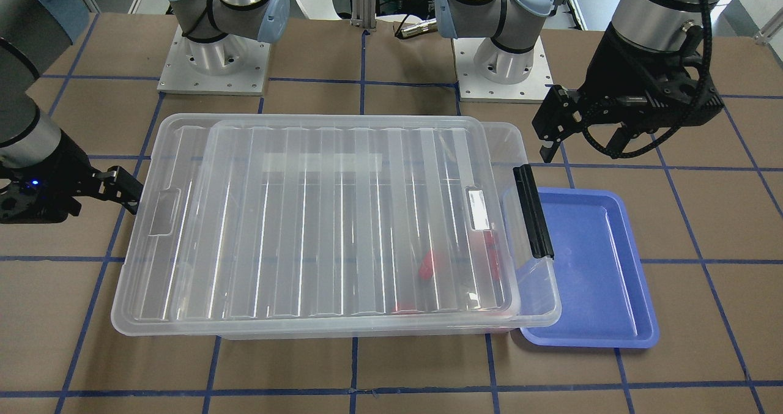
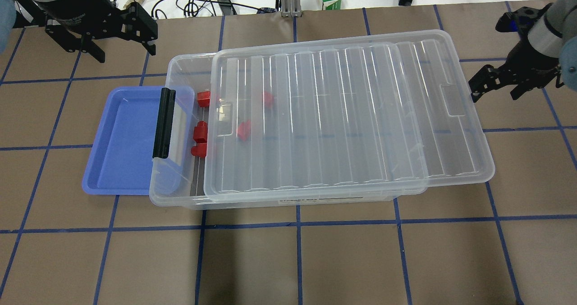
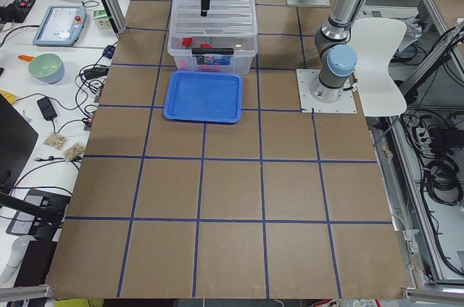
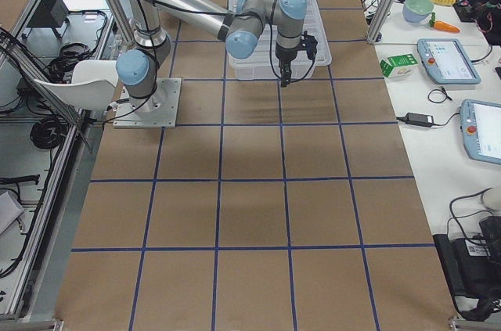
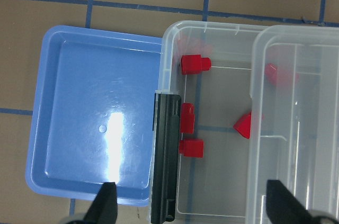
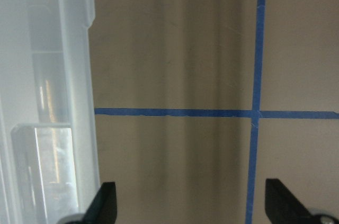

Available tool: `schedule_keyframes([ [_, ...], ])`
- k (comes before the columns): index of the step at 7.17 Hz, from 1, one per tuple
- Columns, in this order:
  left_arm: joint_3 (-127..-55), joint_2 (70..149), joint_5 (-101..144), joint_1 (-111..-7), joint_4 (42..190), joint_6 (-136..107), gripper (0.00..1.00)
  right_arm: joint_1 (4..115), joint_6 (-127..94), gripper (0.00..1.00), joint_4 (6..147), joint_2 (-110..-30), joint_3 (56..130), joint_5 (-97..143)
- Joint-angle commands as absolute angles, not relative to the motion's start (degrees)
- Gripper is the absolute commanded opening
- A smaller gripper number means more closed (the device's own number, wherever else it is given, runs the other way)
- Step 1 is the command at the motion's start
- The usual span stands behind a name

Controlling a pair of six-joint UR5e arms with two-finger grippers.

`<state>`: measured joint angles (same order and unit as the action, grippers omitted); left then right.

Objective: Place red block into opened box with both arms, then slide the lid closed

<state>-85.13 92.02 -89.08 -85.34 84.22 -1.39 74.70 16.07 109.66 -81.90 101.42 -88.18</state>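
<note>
Red blocks (image 2: 244, 130) in box (image 2: 180, 64); lid (image 2: 324, 116) part-shut.
Gap at 9 o'clock to close; my left gripper (image 2: 125, 52) and right gripper (image 2: 495, 93) spread, empty.

We look down from behind and, mirrored, from across the table (image 2: 288, 260); two far end views look along it. Wrist cameras hang close, facing down. All exterior views share the box (image 2: 252, 205).
</note>
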Motion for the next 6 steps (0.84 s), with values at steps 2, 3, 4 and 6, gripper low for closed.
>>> schedule_keyframes([
  [2,-85.0,92.7,-89.0,-85.3,84.0,-1.3,1.0,79.3,11.1,1.0,109.8,-81.8,101.3,-88.2],
  [3,-85.0,92.6,-89.0,-85.3,84.0,-1.3,1.0,79.8,11.2,1.0,109.8,-81.9,101.3,-88.2],
  [4,-85.0,92.6,-89.0,-85.3,84.0,-1.2,1.0,80.3,11.2,1.0,109.9,-81.8,100.9,-88.3],
  [6,-84.6,92.6,-89.0,-85.3,84.0,-1.2,1.0,80.2,12.0,1.0,110.0,-82.2,97.0,-89.1],
])
